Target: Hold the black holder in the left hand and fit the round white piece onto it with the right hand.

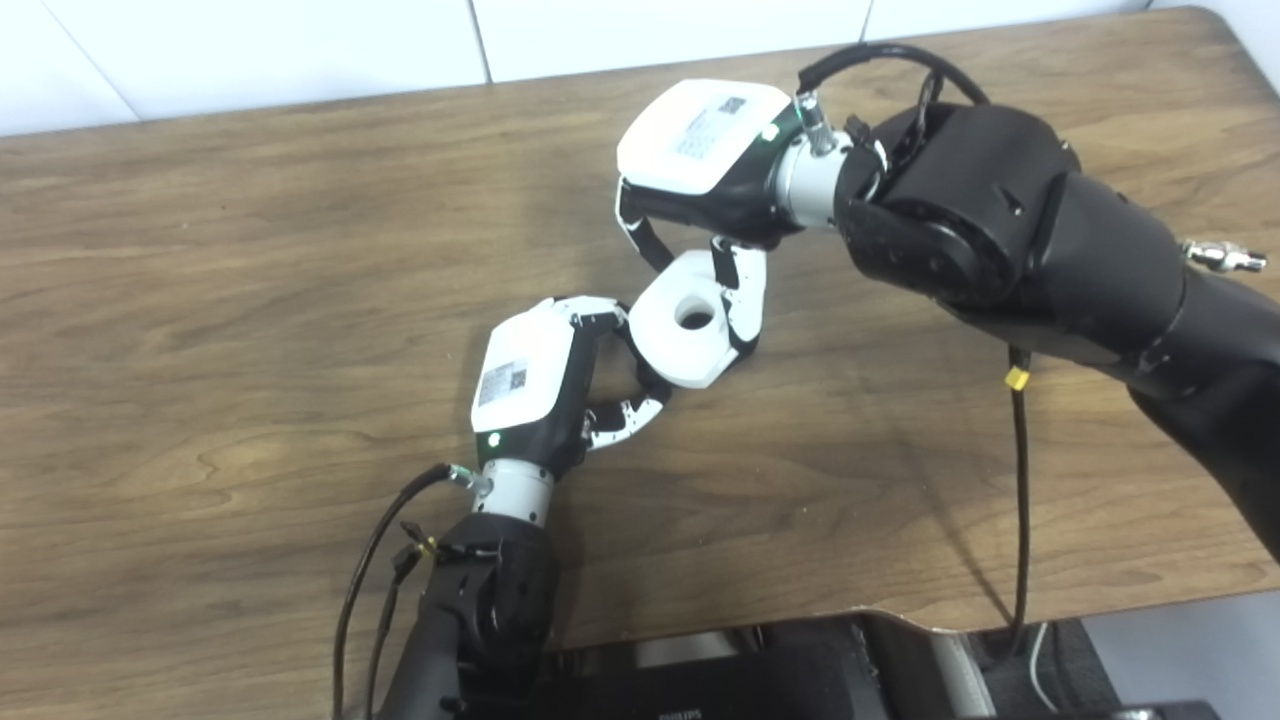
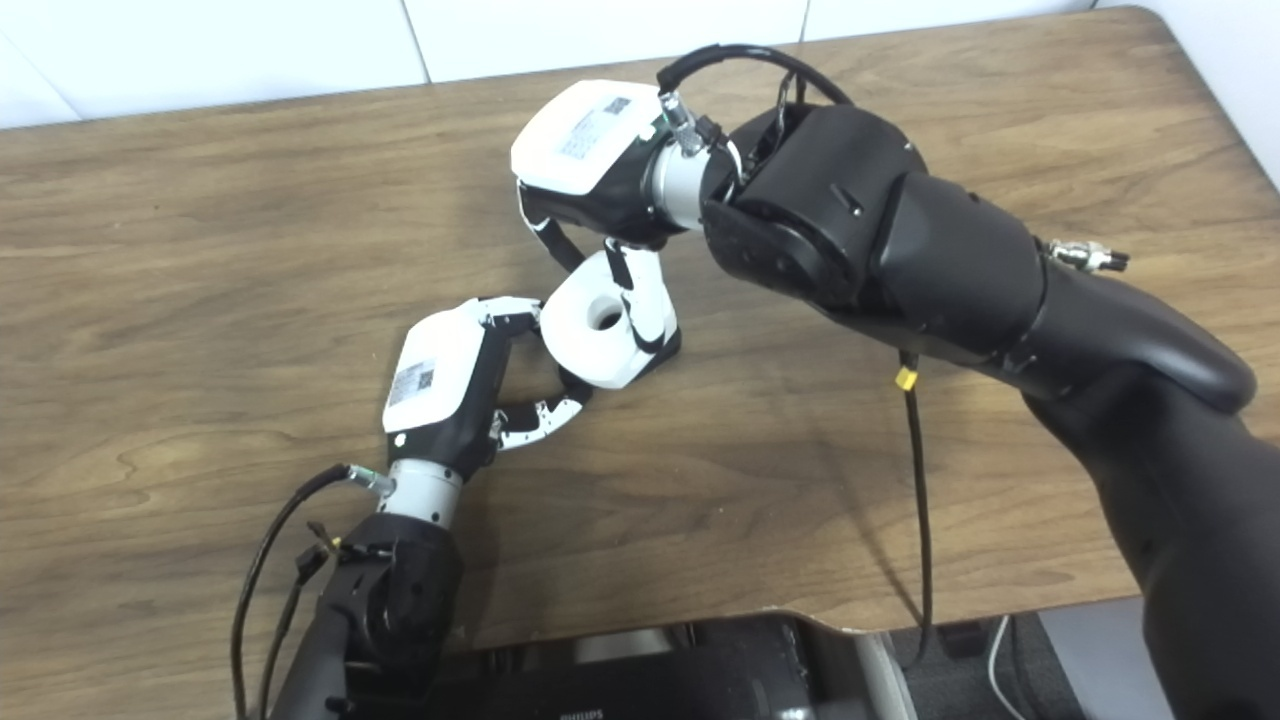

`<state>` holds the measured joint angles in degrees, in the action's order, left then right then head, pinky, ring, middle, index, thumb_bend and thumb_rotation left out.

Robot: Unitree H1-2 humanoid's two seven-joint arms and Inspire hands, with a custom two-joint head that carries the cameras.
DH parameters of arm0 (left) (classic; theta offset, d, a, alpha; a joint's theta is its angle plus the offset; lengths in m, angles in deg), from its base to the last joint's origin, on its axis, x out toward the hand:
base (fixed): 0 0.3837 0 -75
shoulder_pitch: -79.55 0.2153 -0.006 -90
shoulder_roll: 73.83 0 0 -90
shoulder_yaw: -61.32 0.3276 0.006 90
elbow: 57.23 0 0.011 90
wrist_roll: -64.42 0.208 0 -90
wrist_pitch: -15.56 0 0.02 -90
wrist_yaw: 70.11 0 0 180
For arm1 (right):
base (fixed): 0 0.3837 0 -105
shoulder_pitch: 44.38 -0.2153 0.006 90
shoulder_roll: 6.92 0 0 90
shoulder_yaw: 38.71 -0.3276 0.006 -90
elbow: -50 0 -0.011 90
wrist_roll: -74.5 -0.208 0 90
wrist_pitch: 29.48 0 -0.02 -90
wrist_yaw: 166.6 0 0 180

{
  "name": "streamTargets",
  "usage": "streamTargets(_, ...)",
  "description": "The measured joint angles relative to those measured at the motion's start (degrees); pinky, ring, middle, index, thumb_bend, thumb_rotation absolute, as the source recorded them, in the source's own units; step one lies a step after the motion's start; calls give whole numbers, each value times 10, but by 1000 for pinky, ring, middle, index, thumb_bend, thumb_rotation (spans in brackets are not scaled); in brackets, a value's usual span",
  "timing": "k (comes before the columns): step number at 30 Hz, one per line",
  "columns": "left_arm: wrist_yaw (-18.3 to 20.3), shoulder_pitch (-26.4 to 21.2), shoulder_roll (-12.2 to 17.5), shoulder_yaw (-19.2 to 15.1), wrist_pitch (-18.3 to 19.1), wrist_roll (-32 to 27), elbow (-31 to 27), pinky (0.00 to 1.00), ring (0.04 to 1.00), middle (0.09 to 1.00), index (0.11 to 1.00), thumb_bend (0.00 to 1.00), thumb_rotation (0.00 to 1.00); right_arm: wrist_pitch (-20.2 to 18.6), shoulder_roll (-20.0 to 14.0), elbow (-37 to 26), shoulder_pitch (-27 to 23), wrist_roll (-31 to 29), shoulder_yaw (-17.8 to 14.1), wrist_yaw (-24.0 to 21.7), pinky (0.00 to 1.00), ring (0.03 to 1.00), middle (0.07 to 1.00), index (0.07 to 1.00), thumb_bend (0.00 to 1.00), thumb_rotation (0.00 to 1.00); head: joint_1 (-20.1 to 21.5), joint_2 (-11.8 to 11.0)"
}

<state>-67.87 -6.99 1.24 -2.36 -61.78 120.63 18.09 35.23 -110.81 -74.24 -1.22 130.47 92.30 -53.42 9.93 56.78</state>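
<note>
Bright, even overhead light — soft shadows on the table (image 1: 250, 300), slight overall softness.

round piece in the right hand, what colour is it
White, with a dark centre hole; the round piece shows best in the left eye view.

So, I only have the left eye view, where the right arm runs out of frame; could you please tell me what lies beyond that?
Observer: The right eye view shows the right arm bending at its elbow above the table's near right part, then leaving at the bottom right corner.
Operator: Thank you. Is the table's right edge visible there?
Observer: Yes, the table shows its right edge just below the far corner, with a pale surface beyond. The right hand, holding the round white piece, is well left of it.
</note>
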Motion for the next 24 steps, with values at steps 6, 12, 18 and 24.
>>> streamTargets(6, 0, 0, 0, 0, 0, 0, 0, 881, 815, 746, 483, 520, 55, 0, 0, 1, 7, 22, -1, 0, 682, 953, 855, 537, 957, 152, 0, 0)
streamTargets(12, 2, 0, 0, 0, 0, 0, 0, 884, 814, 747, 483, 520, 54, 0, 0, 8, 14, 37, -3, 0, 664, 947, 839, 520, 952, 135, -1, 1)
streamTargets(18, 2, 0, 0, 0, 0, 0, 0, 882, 811, 746, 483, 520, 54, 0, 1, 12, 19, 43, -15, 0, 674, 946, 847, 499, 960, 129, -2, 1)
streamTargets(24, 2, 0, 0, 0, 0, 1, 0, 870, 811, 745, 483, 520, 54, 0, 1, 23, 24, 47, -25, 0, 697, 948, 835, 478, 586, 143, -1, 3)
